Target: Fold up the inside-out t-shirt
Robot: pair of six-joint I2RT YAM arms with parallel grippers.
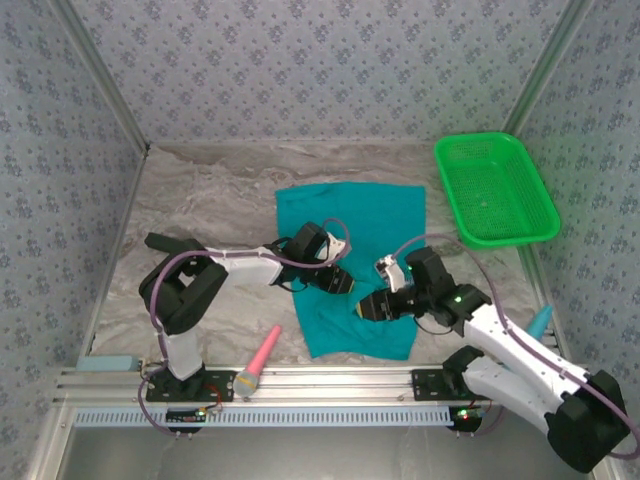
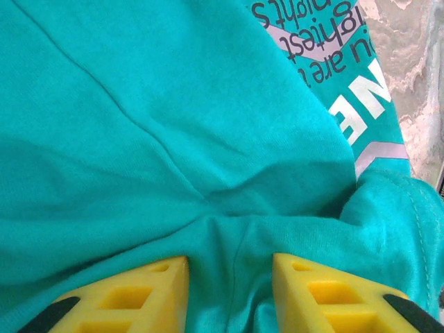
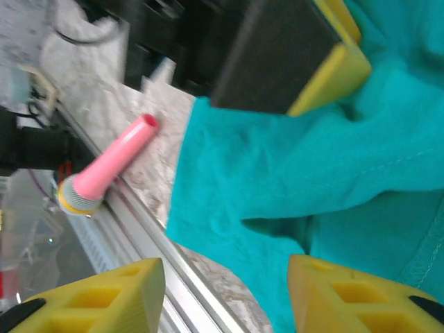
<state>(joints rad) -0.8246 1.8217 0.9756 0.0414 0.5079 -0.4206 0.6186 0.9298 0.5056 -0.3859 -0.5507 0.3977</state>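
T-shirt (image 1: 365, 215) — lies flat | long axis near-to-far | far end wider

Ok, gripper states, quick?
Left gripper: part open, t-shirt cloth between its fingers.
Right gripper: open, holding nothing.

Printed lettering (image 2: 326, 41) on the inside-out t-shirt (image 2: 173, 125) runs off the left wrist view at 1 o'clock. The left gripper (image 2: 230, 267) is cropped at 6 o'clock; whether it pinches cloth is unclear. The right wrist view blurs the pink tool (image 3: 114, 163).
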